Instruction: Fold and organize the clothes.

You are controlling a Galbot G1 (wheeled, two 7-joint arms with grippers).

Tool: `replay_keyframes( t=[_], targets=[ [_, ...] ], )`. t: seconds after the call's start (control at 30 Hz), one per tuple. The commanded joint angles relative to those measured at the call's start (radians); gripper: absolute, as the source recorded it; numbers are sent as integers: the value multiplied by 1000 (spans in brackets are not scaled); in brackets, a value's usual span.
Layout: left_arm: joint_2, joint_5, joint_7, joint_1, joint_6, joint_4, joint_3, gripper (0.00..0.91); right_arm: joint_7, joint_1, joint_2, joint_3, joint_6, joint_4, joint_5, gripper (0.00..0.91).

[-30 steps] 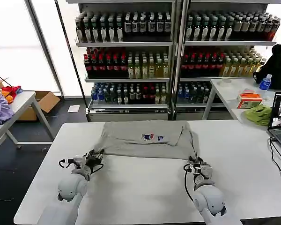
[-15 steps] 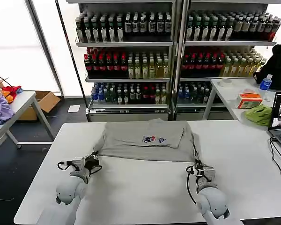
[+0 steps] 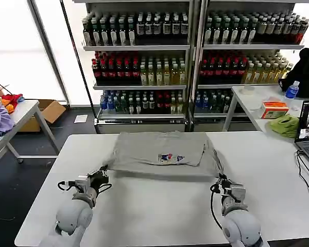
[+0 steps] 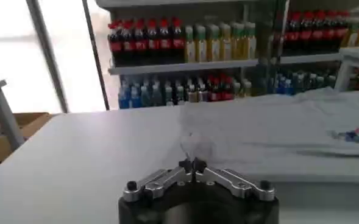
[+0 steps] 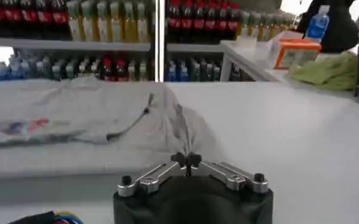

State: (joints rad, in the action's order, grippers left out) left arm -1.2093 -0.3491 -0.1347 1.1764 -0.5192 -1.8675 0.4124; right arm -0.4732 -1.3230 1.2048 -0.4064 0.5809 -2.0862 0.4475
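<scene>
With both arms low at the near side of the white table [image 3: 144, 206], left gripper [image 3: 99, 175] has its fingertips pinched together on the near left corner of the grey T-shirt [image 3: 159, 152]; left wrist view shows the tips [image 4: 191, 164] meeting on a thin tuft of cloth. Right gripper [image 3: 222, 181] likewise clamped on the near right corner, fabric drawn into a taut ridge toward it [image 5: 188, 159]. Shirt lies at the far side of the table, near edge lifted, partly folded, chest print [image 3: 167, 157] up, far edge toward the drinks shelves [image 3: 190, 56]. Lime-green cloth [image 3: 284, 125] sits on the side table, well apart. Judgement: cotton is light, soft and limp, will sag and drag between the two pinch points, so hold at corners or hem and keep both ends level; a thin pinch could slip
</scene>
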Motion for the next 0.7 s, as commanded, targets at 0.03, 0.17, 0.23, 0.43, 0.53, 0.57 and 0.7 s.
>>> replay_keyframes(
  t=[0.03, 0.17, 0.23, 0.43, 0.53, 0.57, 0.7],
  targets=[
    [12, 2, -5, 294, 9, -352, 56, 10, -8, -167, -2, -44, -3, -194, -5, 0],
    [1, 13, -11, 392, 18, -425, 57, 10, -22, -245, -9, -53, -3, -238, -16, 0],
    [0, 30, -16, 433, 28, -460, 52, 10, -26, -288, -18, -56, -3, -259, -45, 0],
    [22, 58, -33, 536, 25, -495, 55, 10, -58, -378, -85, -76, -5, -291, -54, 0],
    [20, 67, -32, 595, 30, -493, 52, 10, -79, -443, -139, -82, -20, -303, -50, 0],
    [19, 70, -31, 607, 34, -489, 50, 10, -90, -459, -151, -81, -25, -303, -50, 0],
    [3, 92, -32, 625, 50, -468, 51, 10, -108, -494, -163, -85, -36, -296, -57, 0]
  ],
)
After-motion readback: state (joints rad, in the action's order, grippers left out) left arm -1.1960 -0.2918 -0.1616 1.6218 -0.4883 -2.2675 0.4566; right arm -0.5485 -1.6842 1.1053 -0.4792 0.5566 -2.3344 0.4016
